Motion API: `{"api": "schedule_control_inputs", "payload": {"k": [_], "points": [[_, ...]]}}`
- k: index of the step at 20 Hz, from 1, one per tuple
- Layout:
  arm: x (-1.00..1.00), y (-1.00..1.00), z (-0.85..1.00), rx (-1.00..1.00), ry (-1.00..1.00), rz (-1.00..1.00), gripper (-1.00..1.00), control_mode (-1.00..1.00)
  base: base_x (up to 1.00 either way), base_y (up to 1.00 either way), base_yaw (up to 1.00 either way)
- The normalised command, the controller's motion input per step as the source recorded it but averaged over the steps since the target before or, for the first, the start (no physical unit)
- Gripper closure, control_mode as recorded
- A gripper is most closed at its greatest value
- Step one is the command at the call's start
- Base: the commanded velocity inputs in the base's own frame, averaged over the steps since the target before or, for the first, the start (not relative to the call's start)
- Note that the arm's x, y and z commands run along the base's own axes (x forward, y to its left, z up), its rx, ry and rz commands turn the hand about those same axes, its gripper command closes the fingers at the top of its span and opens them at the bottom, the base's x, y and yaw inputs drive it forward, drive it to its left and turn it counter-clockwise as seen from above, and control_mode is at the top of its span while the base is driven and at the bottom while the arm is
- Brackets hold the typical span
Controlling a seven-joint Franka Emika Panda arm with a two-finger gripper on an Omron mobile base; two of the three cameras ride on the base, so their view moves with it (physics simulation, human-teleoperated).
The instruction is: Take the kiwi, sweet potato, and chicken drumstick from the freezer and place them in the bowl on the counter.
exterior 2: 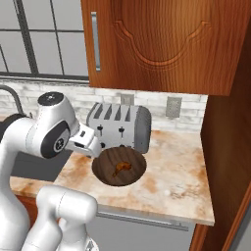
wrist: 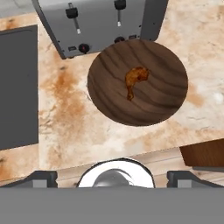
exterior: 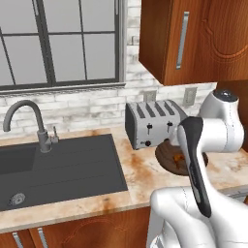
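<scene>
Chicken drumstick [wrist: 134, 81], a small brown-orange piece, lying near the middle of the bowl [wrist: 162, 98], ahead of and well clear of the fingers [wrist: 40, 178]. Bowl resting on the counter [wrist: 74, 127], touching or just in front of the toaster [wrist: 100, 22], beyond the fingertips in the hand view. Dark grey sink [wrist: 17, 87] set off to the left of the fingers in the same view. Gripper [wrist: 113, 177] hovering above the counter's front edge, fingers spread wide, nothing between them. In the left base view, bowl [exterior: 167, 157] partly hidden behind the arm, toaster [exterior: 150, 123] against the brick wall, tap [exterior: 29, 121] behind the sink [exterior: 58, 169]. In the right base view, drumstick [exterior 2: 121, 168] inside the bowl [exterior 2: 105, 169], under a wooden wall cabinet [exterior 2: 162, 44]
</scene>
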Motion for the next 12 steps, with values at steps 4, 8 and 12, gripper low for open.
{"api": "schedule_control_inputs", "payload": {"k": [4,8,12], "points": [[-0.22,-0.02,0.33,0.00,0.00,0.00,-1.00,-1.00,0.00,0.00,0.00],[-0.20,0.00,0.29,0.00,0.00,0.00,-1.00,-1.00,0.00,0.00,0.00],[-0.12,0.08,0.37,0.00,0.00,0.00,-1.00,-1.00,0.00,0.00,0.00]]}}
